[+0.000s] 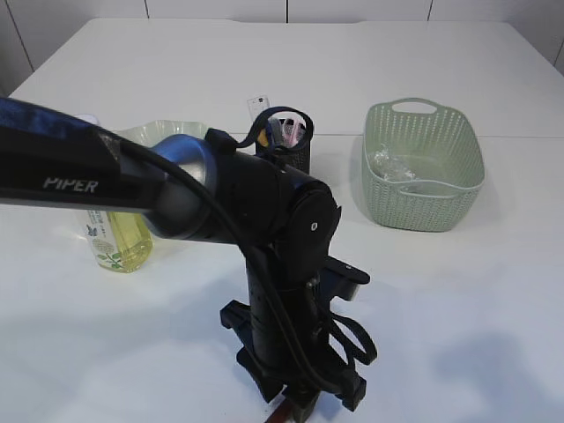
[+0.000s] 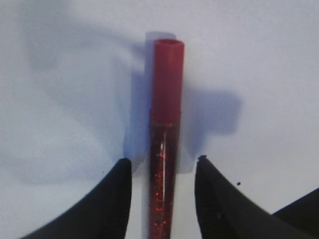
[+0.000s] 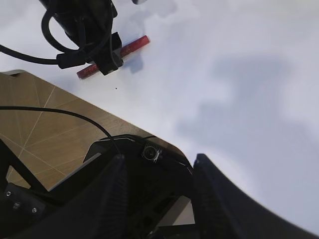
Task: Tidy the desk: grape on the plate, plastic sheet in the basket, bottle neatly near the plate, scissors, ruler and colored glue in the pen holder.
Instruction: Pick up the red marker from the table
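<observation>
A red glitter glue tube (image 2: 164,124) lies flat on the white desk, its red cap pointing away. My left gripper (image 2: 163,167) is open and straddles the tube, with a gap on each side. In the exterior view this gripper (image 1: 295,401) hangs low over the desk's front edge, and a bit of the glue (image 1: 280,414) shows under it. The right gripper (image 3: 158,162) is open and holds nothing, above the desk's edge; the glue (image 3: 130,48) lies far from it. The yellow bottle (image 1: 119,238) stands beside the glass plate (image 1: 167,128). The grape is hidden.
A green basket (image 1: 414,207) at the right holds a clear plastic sheet (image 1: 392,165). The dark pen holder (image 1: 295,154) behind my left arm holds a ruler (image 1: 258,107) and other items. Wooden floor (image 3: 45,129) shows beyond the desk edge.
</observation>
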